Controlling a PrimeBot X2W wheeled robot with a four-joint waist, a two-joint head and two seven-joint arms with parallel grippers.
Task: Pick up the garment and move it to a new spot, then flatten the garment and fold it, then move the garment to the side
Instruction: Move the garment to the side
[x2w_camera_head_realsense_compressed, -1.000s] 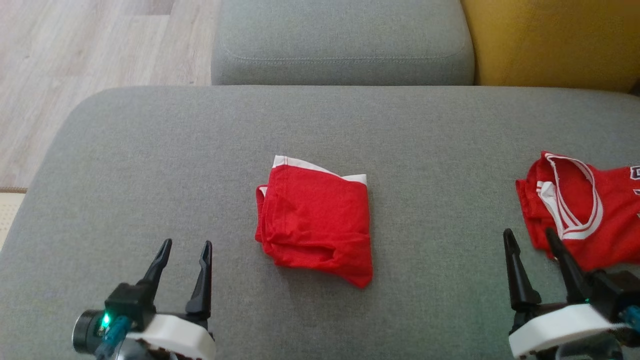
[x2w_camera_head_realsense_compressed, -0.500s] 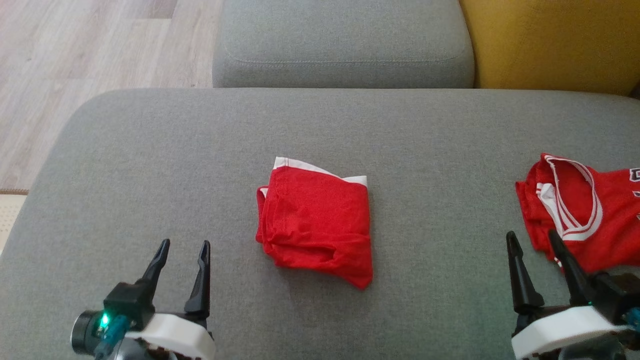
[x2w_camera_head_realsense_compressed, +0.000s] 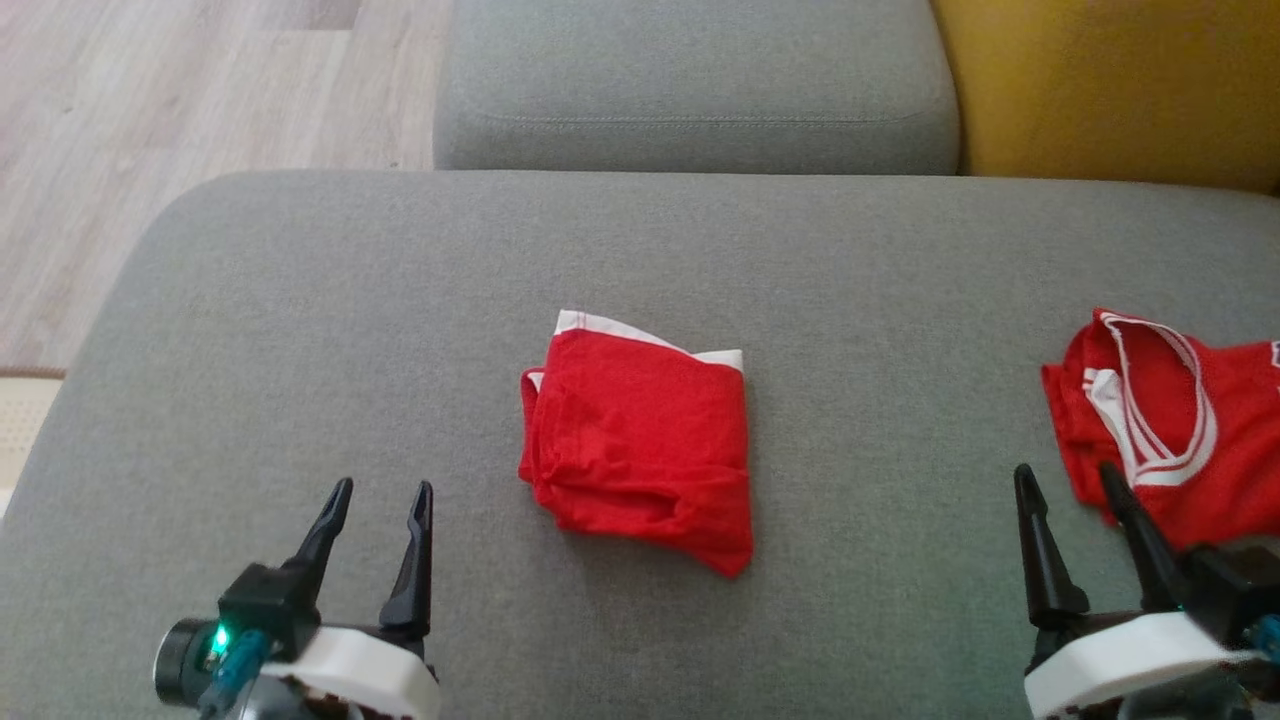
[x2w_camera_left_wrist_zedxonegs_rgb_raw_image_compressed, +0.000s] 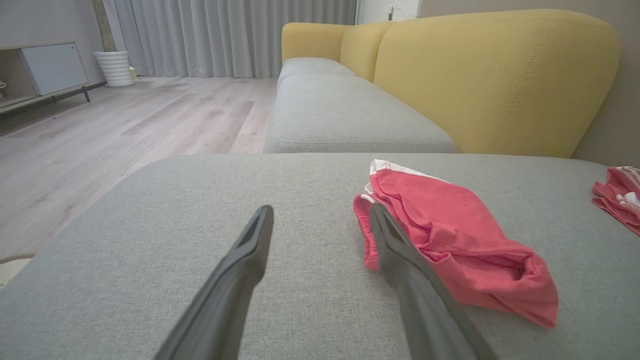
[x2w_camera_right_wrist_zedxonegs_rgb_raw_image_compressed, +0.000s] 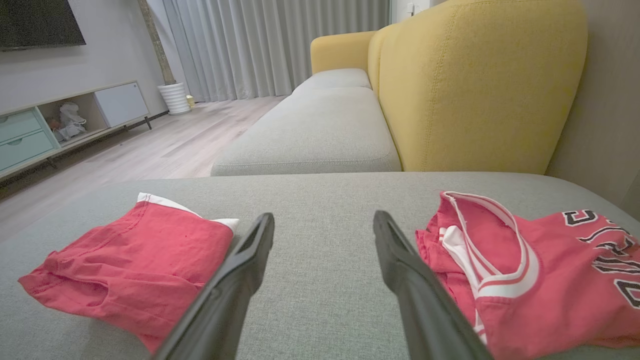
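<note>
The room has a pale wood floor (x2w_camera_head_realsense_compressed: 200, 100) running to the far wall, where grey curtains (x2w_camera_left_wrist_zedxonegs_rgb_raw_image_compressed: 225, 35) hang full length. A low cabinet (x2w_camera_right_wrist_zedxonegs_rgb_raw_image_compressed: 50, 130) stands along the left wall, with a white plant pot (x2w_camera_left_wrist_zedxonegs_rgb_raw_image_compressed: 115, 67) beside the curtains.

The work lies on a sofa with a yellow back (x2w_camera_head_realsense_compressed: 1100, 90). Its near grey seat cushion (x2w_camera_head_realsense_compressed: 400, 300) is wide and smooth, and a second grey cushion (x2w_camera_head_realsense_compressed: 700, 90) sits beyond it.

A red jersey (x2w_camera_head_realsense_compressed: 1160, 420) lies rumpled at the cushion's right end, white trim and dark lettering showing. The red shorts (x2w_camera_head_realsense_compressed: 640, 450) rest folded in the middle of the cushion (a white edge shows along the far side), well apart from the jersey.

The left gripper (x2w_camera_head_realsense_compressed: 385, 487) hovers near and left of the shorts, fingers spread wide and holding nothing. The right gripper (x2w_camera_head_realsense_compressed: 1062, 470) hangs just near the jersey, likewise spread and empty.

Against a second ago, the head view has slid slightly, so everything sits a little further right; the clothes lie as before on the cushion, and both grippers keep their places.
</note>
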